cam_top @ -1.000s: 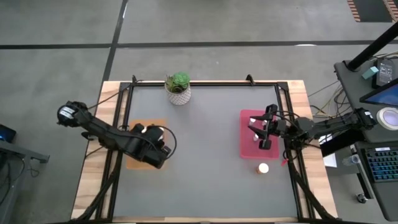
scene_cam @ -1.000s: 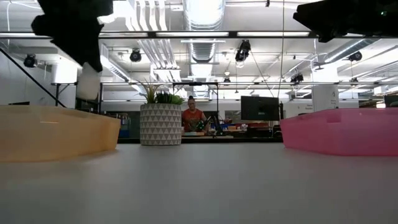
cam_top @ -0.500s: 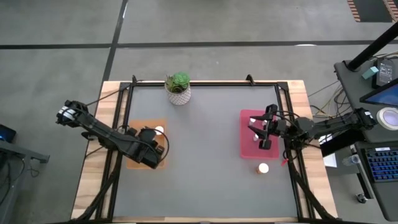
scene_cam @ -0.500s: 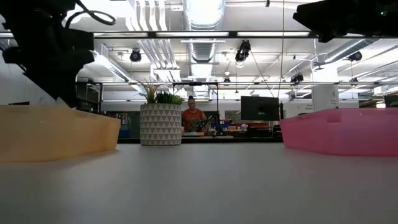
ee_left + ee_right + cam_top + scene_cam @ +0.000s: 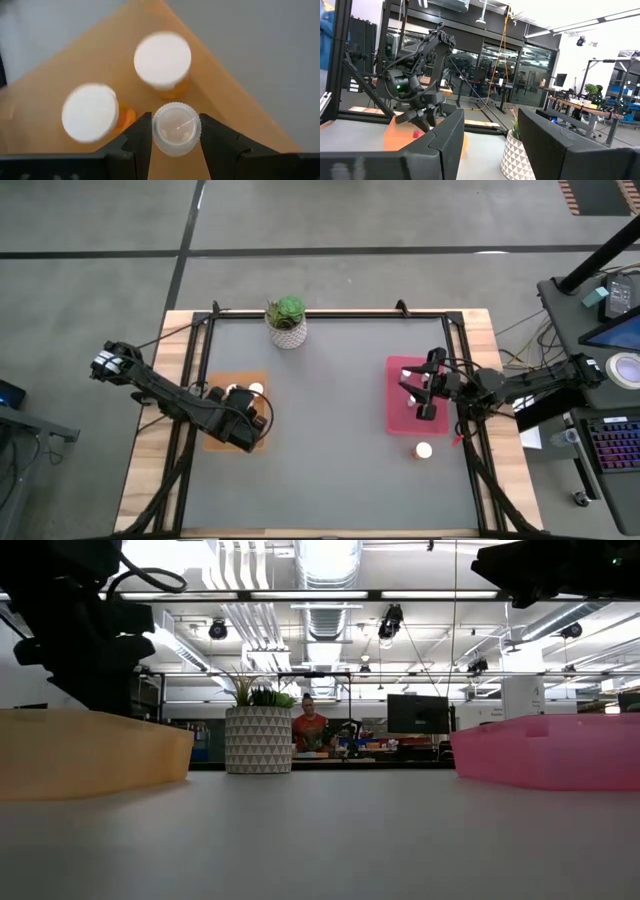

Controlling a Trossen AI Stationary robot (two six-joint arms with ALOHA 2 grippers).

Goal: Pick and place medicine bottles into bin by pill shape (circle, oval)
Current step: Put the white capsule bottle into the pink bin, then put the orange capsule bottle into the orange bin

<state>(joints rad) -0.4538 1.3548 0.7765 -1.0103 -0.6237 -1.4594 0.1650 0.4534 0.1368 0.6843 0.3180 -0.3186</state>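
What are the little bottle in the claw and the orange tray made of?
The small bottle between the left claw's fingers looks like clear, slightly frosted plastic: pills show faintly through it. The orange bin looks like smooth, matte plastic, probably; the low view shows its wall faintly see-through.

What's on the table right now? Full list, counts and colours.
Orange bin: one, left side of the table.
Pink bin: one, right side.
Orange bottles, white caps: two, standing in the orange bin.
Whitish bottle: one, between the left gripper's fingers above the orange bin.
White-capped bottle: one, on the mat beside the pink bin.
Potted plant: one, green in a patterned white pot, far edge.
Left gripper: over the orange bin.
Right gripper: open, over the pink bin.
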